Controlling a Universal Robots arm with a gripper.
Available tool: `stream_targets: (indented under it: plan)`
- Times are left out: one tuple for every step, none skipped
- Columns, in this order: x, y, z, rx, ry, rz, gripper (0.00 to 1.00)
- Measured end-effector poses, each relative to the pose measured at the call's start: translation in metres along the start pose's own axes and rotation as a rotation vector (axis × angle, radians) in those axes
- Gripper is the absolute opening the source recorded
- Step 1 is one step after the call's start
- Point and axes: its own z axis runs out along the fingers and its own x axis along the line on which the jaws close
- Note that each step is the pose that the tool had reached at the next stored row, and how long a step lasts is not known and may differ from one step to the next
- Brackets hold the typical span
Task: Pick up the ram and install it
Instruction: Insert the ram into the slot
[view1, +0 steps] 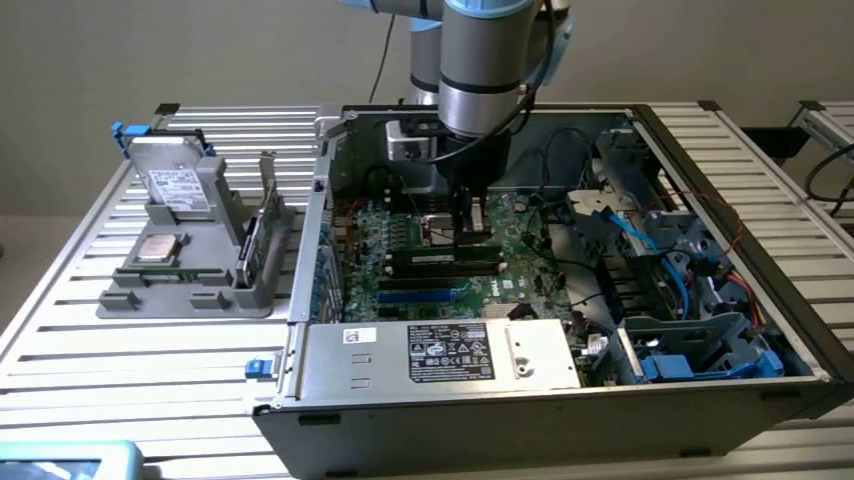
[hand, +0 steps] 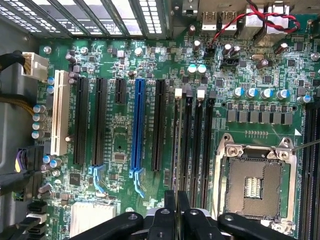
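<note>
exterior view: the gripper (view1: 467, 232) hangs inside the open computer case (view1: 534, 420). the ram (view1: 447, 262) sits directly under its fingertips, lying lengthwise along a memory slot of the motherboard (view1: 518, 215). the fingers look pinched on the stick's upper edge. i cannot tell whether the ram is fully seated. the main risk, as i judge it, is a stick that is slightly tilted or off the slot's line. a downward push could then flex it, or seat one end and leave the other high. the blue slots (view1: 420, 293) lie just beside the ram, between it and the power supply (view1: 447, 352), so a small sideways slip could meet the wrong slot. black cables (view1: 561, 155) hang near the arm and might snag the wrist. well apart from the gripper, outside the case wall, a grey fixture (view1: 187, 295) carries a hard drive (view1: 174, 185), a cpu (view1: 160, 248) and an upright green card (view1: 274, 225).

wrist view: the gripper (hand: 176, 210) has its fingers drawn together with only a sliver between them, which fits a clamp on a thin board seen edge-on. the memory slots (hand: 198, 145) run straight out ahead of the fingertips, with white latches (hand: 178, 92) at their far ends. a latch left shut could block seating. the open cpu socket (hand: 252, 187) lies near the slots, and a slip toward it could harm its bare contacts. the blue pcie slot (hand: 137, 125) runs on the gripper's other side.
</note>
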Motion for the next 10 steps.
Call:
stream_targets:
  plan:
    - [-0.0001, 0.0003, 0.0001, 0.0007, 0.0001, 0.0, 0.14]
    - [-0.0001, 0.0007, 0.0001, 0.0014, 0.0004, 0.0, 0.14]
    - [-0.0001, 0.0007, 0.0002, 0.0019, 0.0004, 0.0, 0.14]
    - [-0.0002, 0.0008, 0.0007, 0.0028, 0.0, 0.0, 0.14]
    - [-0.0003, 0.001, 0.0012, 0.0038, 0.0, 0.0, 0.14]
    - [-0.0003, 0.0011, 0.0015, 0.0048, 0.0002, 0.001, 0.14]
    - [-0.0003, 0.0012, 0.0018, 0.0057, 0.0003, 0.001, 0.14]
    - [-0.0003, 0.0013, 0.0022, 0.0066, 0.0003, 0.001, 0.14]
    - [-0.0004, 0.0013, 0.0025, 0.0071, 0.0004, 0.001, 0.14]
    - [-0.0003, 0.0014, 0.0026, 0.0074, 0.0006, 0.001, 0.14]
